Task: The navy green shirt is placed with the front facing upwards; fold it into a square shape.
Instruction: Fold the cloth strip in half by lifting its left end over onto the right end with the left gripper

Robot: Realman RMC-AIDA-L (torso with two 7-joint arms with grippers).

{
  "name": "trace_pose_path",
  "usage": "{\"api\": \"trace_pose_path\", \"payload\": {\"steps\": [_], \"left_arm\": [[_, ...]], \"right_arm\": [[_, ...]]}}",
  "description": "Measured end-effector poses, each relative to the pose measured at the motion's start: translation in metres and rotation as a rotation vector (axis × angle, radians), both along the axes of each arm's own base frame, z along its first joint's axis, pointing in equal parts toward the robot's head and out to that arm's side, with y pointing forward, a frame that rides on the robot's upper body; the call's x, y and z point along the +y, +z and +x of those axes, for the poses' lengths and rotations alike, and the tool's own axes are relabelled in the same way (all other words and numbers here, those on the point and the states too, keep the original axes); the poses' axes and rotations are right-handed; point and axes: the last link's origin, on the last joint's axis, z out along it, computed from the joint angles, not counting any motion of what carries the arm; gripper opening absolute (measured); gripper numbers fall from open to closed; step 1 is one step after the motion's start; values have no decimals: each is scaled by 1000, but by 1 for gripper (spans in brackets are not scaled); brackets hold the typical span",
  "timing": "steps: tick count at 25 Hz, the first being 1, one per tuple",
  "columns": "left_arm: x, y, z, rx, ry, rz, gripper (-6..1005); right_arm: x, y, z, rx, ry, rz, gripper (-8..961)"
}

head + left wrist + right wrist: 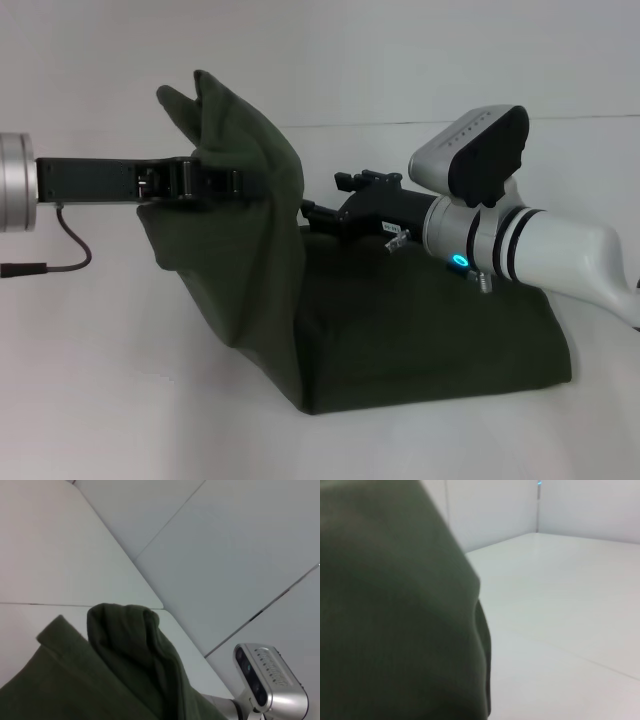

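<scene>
White table [120,400] fills head view. Left gripper [205,182] comes in from left, fingers closed on raised shirt [400,320] edge; cloth drapes over it & peaks above, rest lies flat on table. Right gripper [325,212] reaches into fold from right, open, holding nothing. Left wrist: bunched shirt [125,670] close up, right arm's camera [267,677] near. Right wrist: shirt [395,610] blocks most, table [560,630] beyond.

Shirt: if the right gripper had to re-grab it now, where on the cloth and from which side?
My pick: the free near-right corner of the olive-green shirt, coming in from the robot's right. That part lies flat on the white table with an exposed edge, while the left gripper holds the other end lifted and bunched.
</scene>
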Motion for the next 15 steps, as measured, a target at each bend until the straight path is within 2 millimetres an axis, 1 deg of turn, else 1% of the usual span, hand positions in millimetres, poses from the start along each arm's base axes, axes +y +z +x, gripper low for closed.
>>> {"api": "trace_pose_path", "payload": {"steps": [5, 11, 15], "left_arm": [[1, 0, -1, 3, -4, 9, 98], [2, 1, 1, -10, -9, 20, 98], [2, 1, 2, -17, -19, 26, 98]], "right_arm": [[-3, 1, 5, 17, -17, -4, 695], [-22, -4, 23, 33, -45, -41, 695], [-33, -7, 29, 51, -42, -65, 695]]}}
